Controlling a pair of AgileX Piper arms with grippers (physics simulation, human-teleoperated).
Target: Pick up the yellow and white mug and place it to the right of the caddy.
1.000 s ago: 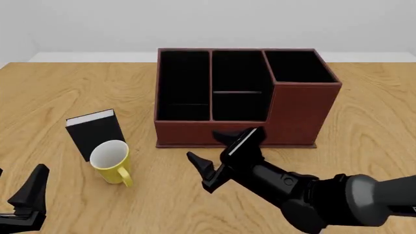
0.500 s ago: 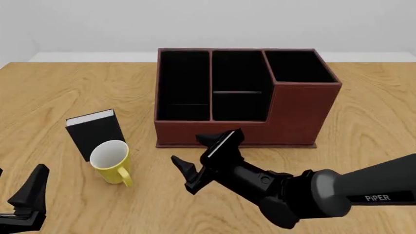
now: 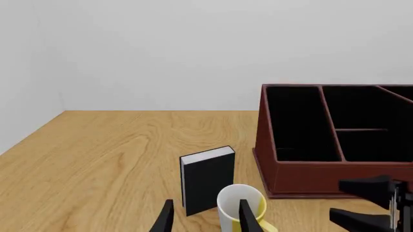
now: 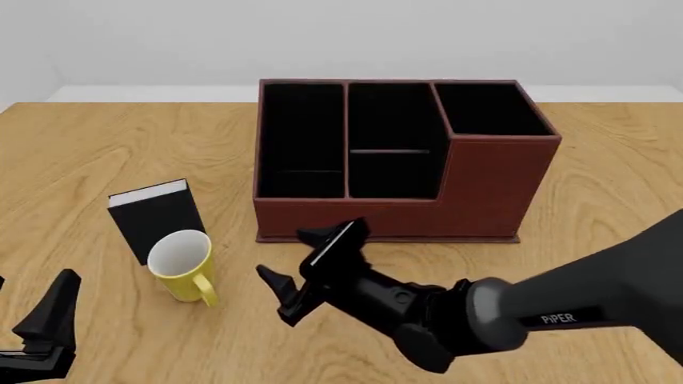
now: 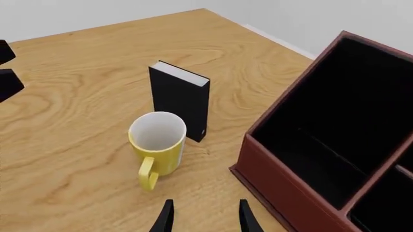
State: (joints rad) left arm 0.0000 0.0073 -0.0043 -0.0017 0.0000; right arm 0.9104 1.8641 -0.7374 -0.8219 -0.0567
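The yellow and white mug [image 4: 184, 268] stands upright on the table's left side, its handle toward the front edge; it also shows as mug [image 5: 158, 140] and mug [image 3: 229, 205]. The reddish-brown caddy [image 4: 405, 218] stands at the centre back. My right gripper [image 4: 283, 254] is open, low over the table in front of the caddy's left corner and a short way right of the mug. In its own view the right gripper [image 5: 205, 212] holds nothing. My left gripper [image 4: 34, 280] is open at the front left corner, apart from the mug.
A small black book [image 4: 158, 218] with white pages stands upright just behind the mug, nearly touching it. The caddy's taller end section [image 4: 501, 172] is on its right. Bare wooden table [image 4: 609, 208] lies to the right of the caddy.
My right gripper has slid left along the caddy's front, closing the distance to the mug. The left gripper, mug and book have not moved.
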